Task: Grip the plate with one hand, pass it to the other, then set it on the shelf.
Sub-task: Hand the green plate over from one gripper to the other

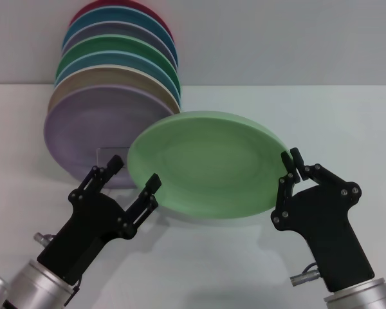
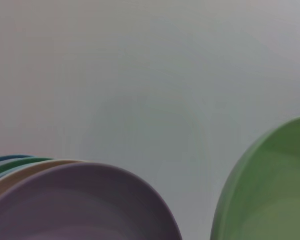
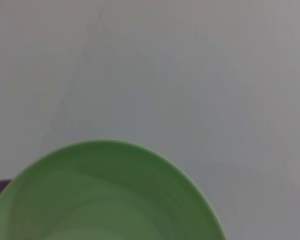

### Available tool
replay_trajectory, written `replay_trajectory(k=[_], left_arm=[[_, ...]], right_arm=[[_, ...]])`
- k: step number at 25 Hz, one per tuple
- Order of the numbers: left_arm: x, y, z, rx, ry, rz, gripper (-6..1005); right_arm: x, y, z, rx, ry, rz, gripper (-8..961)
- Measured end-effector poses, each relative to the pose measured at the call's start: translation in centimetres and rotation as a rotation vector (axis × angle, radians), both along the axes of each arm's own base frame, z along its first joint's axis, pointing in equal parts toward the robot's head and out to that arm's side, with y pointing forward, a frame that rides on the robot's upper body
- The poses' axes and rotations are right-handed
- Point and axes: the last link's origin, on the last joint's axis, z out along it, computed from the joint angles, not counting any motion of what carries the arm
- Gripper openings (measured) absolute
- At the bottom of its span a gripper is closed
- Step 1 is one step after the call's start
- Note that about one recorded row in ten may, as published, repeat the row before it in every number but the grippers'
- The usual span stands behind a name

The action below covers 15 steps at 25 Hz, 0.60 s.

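The pale mint-green plate (image 1: 206,164) hangs tilted above the white table, in front of the plate row. My right gripper (image 1: 289,170) is shut on its right rim. My left gripper (image 1: 134,175) is open at the plate's left rim, one finger by the edge; I cannot tell if it touches. The plate also shows in the left wrist view (image 2: 275,200) and in the right wrist view (image 3: 100,200). A small part of the clear shelf (image 1: 106,156) shows in front of the lilac plate (image 1: 83,132); the rest is hidden.
Several plates lean in a row at the back left, the lilac one in front and a darker emerald-green plate (image 1: 116,48) farther back. The lilac plate also fills the left wrist view's corner (image 2: 75,205). A grey wall stands behind the white table (image 1: 244,277).
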Motion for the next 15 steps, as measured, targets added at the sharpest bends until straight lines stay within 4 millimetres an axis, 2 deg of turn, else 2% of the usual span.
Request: replay_trajectory(k=[4, 9, 14, 15], left_arm=[[0.08, 0.47, -0.16, -0.007, 0.007, 0.008, 781], [0.21, 0.65, -0.16, -0.006, 0.006, 0.004, 632], [0.24, 0.70, -0.17, -0.008, 0.006, 0.004, 383], [0.24, 0.70, -0.17, -0.008, 0.006, 0.004, 371]], right_arm=[[-0.03, -0.02, -0.06, -0.004, 0.000, 0.001, 18], [-0.04, -0.03, -0.11, -0.008, 0.000, 0.000, 18], [-0.05, 0.02, -0.15, -0.011, 0.002, 0.001, 18], [-0.05, 0.02, -0.15, -0.011, 0.002, 0.001, 18]])
